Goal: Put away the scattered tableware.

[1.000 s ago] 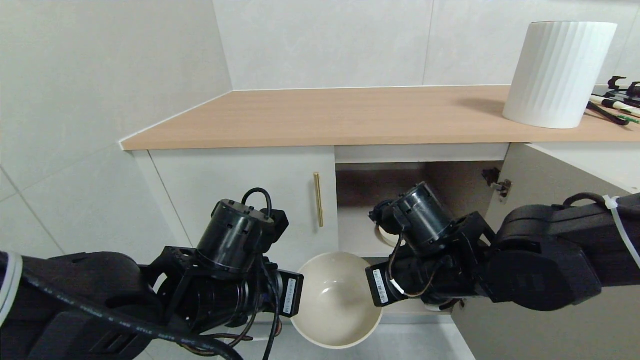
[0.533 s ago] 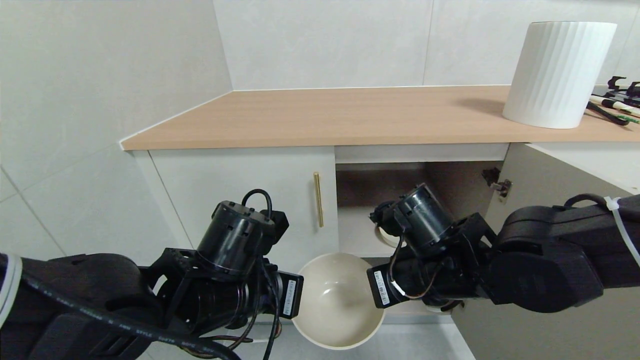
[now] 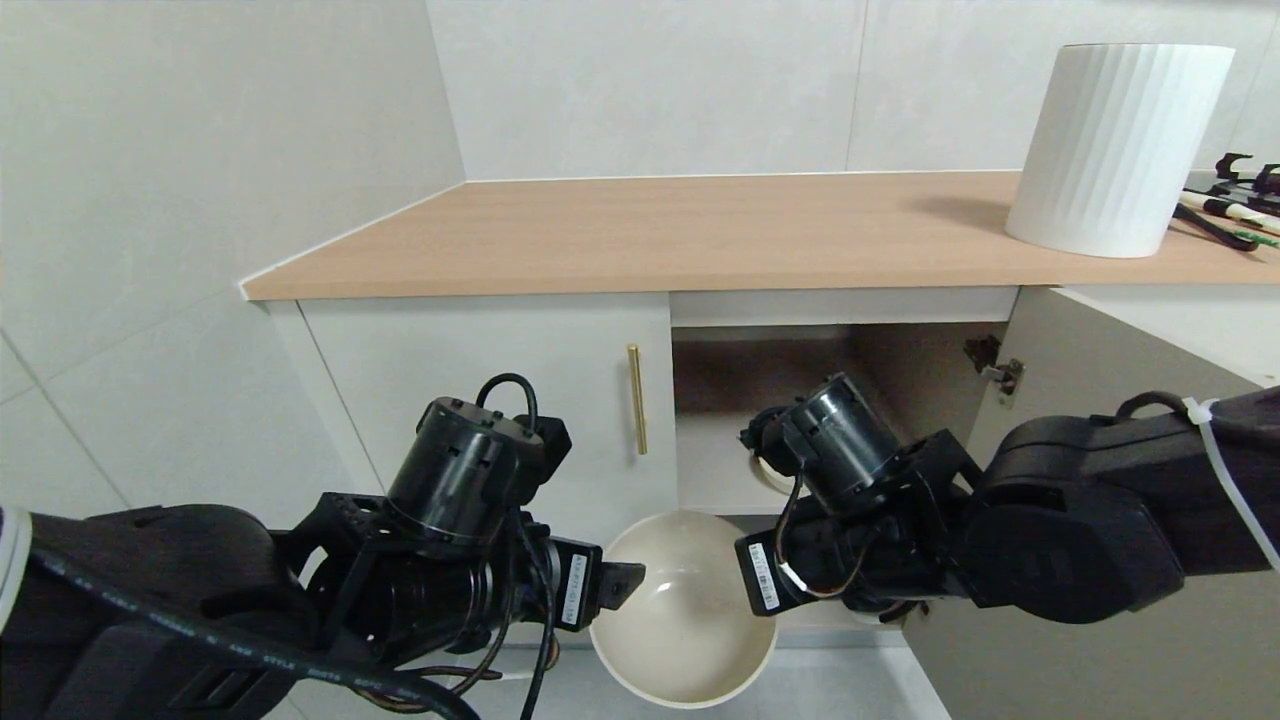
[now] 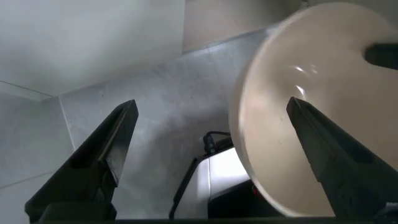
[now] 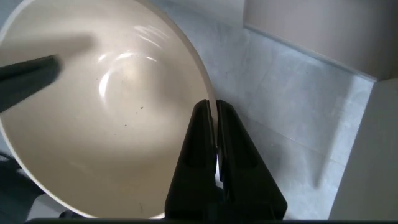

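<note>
Cream bowl (image 3: pixel 680 610) hangs clamped at its rim in the right claw (image 5: pixel 211 111), left claw (image 4: pixel 211 107) spread wide beside it.

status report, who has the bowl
Right gripper shut on bowl rim. Left gripper open, jaws straddling the opposite rim. Cabinet open behind, way in looks clear.

The head camera is looking forward and down, from a little way back, at the worktop (image 3: pixel 640 235) and open cabinet (image 3: pixel 780 370). The wrist cameras are looking closely past the left hand (image 4: pixel 208 112) and right hand (image 5: pixel 213 109) toward the floor (image 4: pixel 155 99), and all three are sharing the bowl (image 3: pixel 680 620).
</note>
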Available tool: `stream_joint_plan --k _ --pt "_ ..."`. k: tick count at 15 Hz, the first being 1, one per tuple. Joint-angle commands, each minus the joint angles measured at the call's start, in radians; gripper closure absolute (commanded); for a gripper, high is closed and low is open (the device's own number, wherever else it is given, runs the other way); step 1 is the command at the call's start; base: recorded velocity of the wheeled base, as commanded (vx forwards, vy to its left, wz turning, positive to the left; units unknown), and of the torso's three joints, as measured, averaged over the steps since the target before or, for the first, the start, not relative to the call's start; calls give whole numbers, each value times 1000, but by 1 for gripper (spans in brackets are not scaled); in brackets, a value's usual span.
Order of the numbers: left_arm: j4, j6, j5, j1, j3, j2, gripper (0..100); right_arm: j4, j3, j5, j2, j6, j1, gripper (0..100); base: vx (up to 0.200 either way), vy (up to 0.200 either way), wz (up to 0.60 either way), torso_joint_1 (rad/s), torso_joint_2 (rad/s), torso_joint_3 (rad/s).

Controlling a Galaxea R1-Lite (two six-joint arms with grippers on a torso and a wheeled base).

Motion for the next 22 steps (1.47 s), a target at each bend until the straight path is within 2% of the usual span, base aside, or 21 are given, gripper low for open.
stream_joint_plan --k 1,4,9,15,22 --pt "-1 0 0 0 -1 -2 0 -50 -5 -28 76 2 -44 100 0 0 0 0 0 0" --pt "-1 -2 1 0 -1 -5 0 -272 -5 -92 200 40 -165 100 0 0 0 0 0 0" --pt "-1 -2 6 0 -1 -13 0 -527 -29 -118 332 72 -329 100 0 0 0 0 0 0" --pt "-1 -2 8 0 1 -19 0 -560 -170 -136 444 155 -466 100 0 0 0 0 0 0" --pt "-1 -2 8 0 1 -21 0 -553 -282 -141 550 155 -523 100 0 0 0 0 0 0"
